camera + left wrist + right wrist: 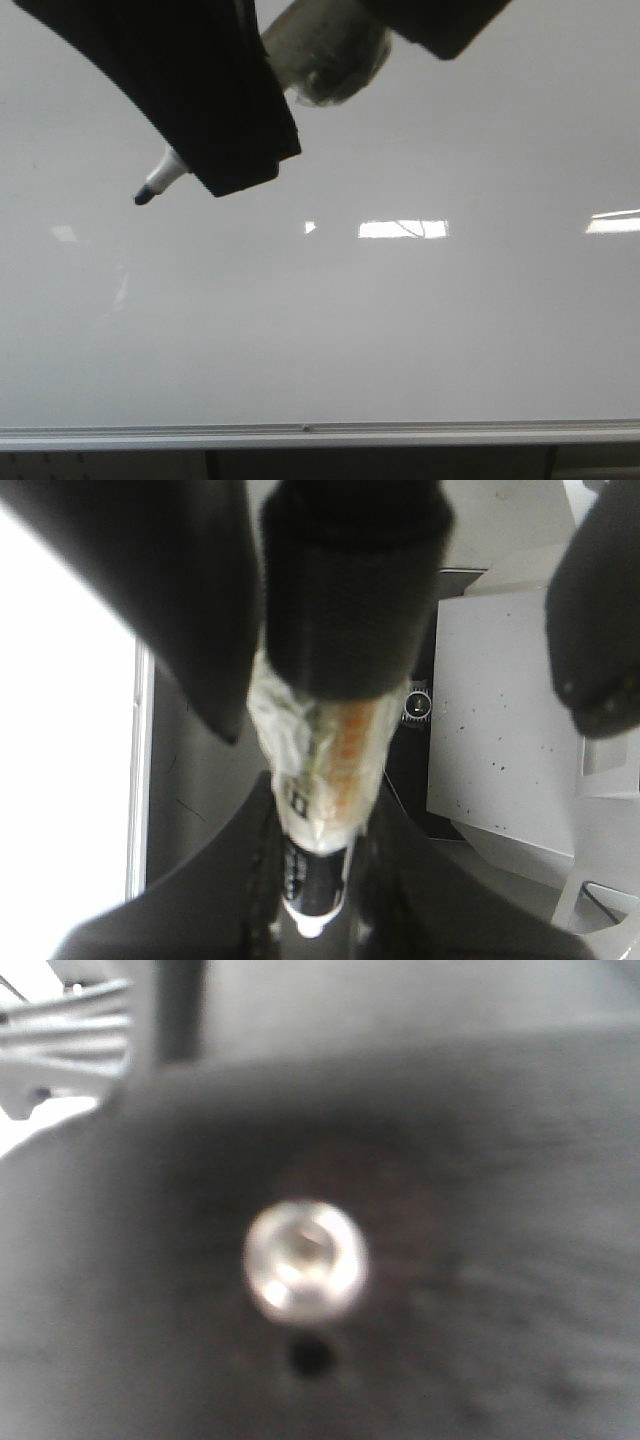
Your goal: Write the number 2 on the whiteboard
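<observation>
The whiteboard (400,330) fills the front view, glossy white-grey, with a silver rail (300,435) along its bottom. No number 2 shows on it. My left gripper (250,140) is shut on a marker (160,180) with a tape-wrapped body. The marker's black tip points down-left, close to the board's upper left part. I cannot tell whether the tip touches the board. In the left wrist view the marker (318,880) sits between the dark fingers of the gripper (320,905). My right gripper's jaws do not show.
Bright rectangular light reflections (403,229) lie across the board's middle and right. The left wrist view shows the board's edge (140,780) and a grey speckled surface (500,710). The right wrist view is blurred dark with a silver bolt head (305,1260).
</observation>
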Controlling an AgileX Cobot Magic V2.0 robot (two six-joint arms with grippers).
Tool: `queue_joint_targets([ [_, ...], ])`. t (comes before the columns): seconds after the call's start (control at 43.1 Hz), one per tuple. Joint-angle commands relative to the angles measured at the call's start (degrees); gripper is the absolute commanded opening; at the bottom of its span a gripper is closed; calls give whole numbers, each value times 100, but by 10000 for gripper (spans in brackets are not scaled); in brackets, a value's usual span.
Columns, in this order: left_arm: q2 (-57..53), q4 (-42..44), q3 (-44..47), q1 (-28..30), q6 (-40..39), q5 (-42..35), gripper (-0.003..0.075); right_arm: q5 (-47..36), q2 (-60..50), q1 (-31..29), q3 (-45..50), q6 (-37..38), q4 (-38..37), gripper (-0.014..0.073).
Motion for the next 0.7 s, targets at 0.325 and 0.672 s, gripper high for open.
queue_joint_targets([
  [0.325,-162,-75,-187,-42,-20,-99,-6,-269,-151,17,-192,-37,154,105],
  [0.672,-368,-63,-196,-19,-157,-110,477,-257,-210,-49,-192,448,-316,50],
])
